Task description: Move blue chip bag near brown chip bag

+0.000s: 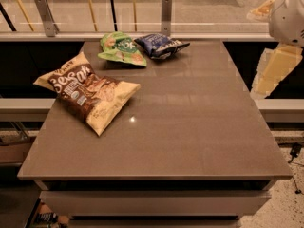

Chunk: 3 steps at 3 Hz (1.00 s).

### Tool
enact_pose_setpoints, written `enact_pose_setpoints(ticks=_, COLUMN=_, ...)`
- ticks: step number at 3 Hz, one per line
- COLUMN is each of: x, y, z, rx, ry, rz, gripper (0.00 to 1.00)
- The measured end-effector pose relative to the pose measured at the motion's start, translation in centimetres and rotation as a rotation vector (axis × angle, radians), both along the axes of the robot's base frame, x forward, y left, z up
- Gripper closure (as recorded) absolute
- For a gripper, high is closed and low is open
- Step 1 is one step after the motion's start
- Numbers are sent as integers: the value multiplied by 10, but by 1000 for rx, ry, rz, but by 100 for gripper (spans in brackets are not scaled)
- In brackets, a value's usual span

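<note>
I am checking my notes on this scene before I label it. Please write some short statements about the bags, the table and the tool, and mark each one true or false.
1. The small crinkled dark navy-blue snack bag lies near the far edge of the brown table. True.
2. The large puffy dark brown chip bag lies on the right side of the table. False: it lies on the left side in the view.
3. The tool holds the navy-blue bag. False: the tool is beyond the table's right edge, far from every bag.
4. The green snack bag lies just left of the navy-blue bag in the view. True.
</note>
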State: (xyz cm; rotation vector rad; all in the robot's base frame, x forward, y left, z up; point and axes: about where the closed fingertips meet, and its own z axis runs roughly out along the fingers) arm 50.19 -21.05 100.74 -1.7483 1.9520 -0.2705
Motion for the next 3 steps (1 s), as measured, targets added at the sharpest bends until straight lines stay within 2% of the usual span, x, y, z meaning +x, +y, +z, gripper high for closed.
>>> enact_pose_setpoints(ticks=1, x=38, y=10, z=1, rx=12, ry=-67, rz=71, gripper=0)
enact_pose_setpoints(ticks=3, x=92, y=35, z=-19, rx=62, ry=-117, rz=153, gripper=0)
